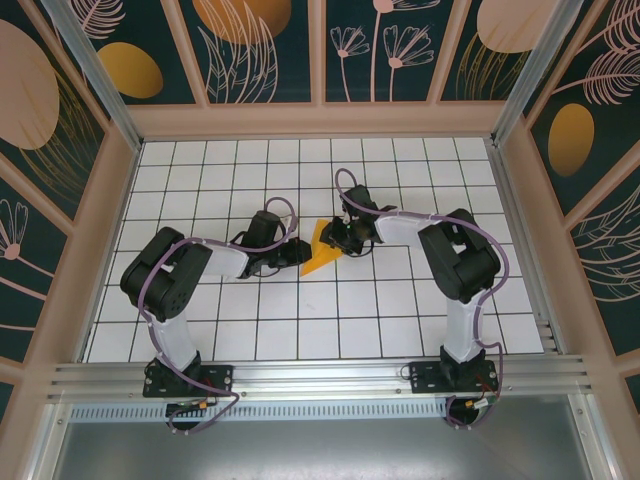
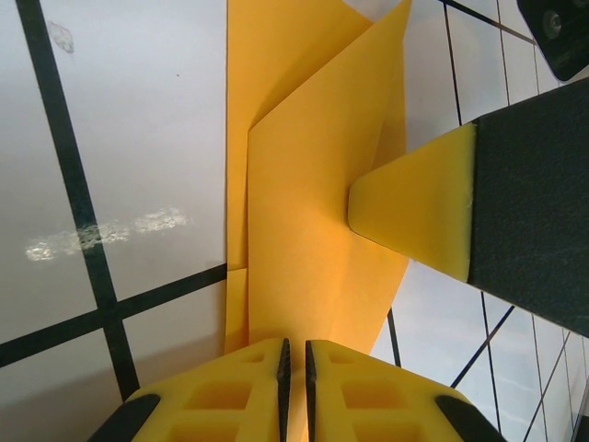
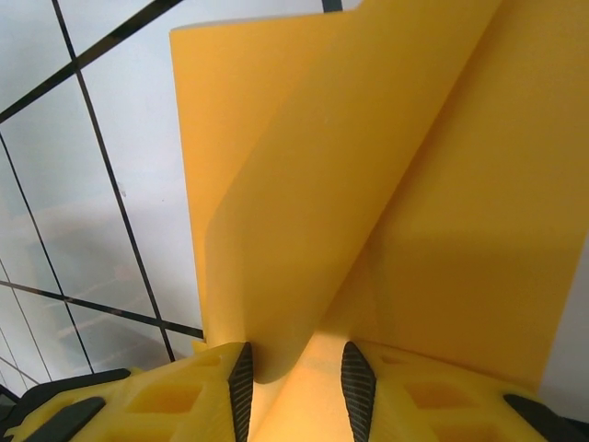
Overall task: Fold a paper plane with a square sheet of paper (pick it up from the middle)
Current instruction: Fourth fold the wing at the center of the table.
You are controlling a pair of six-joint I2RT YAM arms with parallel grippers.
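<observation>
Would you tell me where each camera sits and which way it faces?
Top external: above and behind the arms, looking down on the white gridded table; both arms, left gripper and right gripper meeting at the orange-yellow creased sheet of paper.
Left wrist: on the left arm, facing along its gripper, shut on the paper; the right gripper's finger shows.
Right wrist: on the right arm, facing along its gripper, jaws apart around a paper fold.
Shared: the paper, in all three.
</observation>
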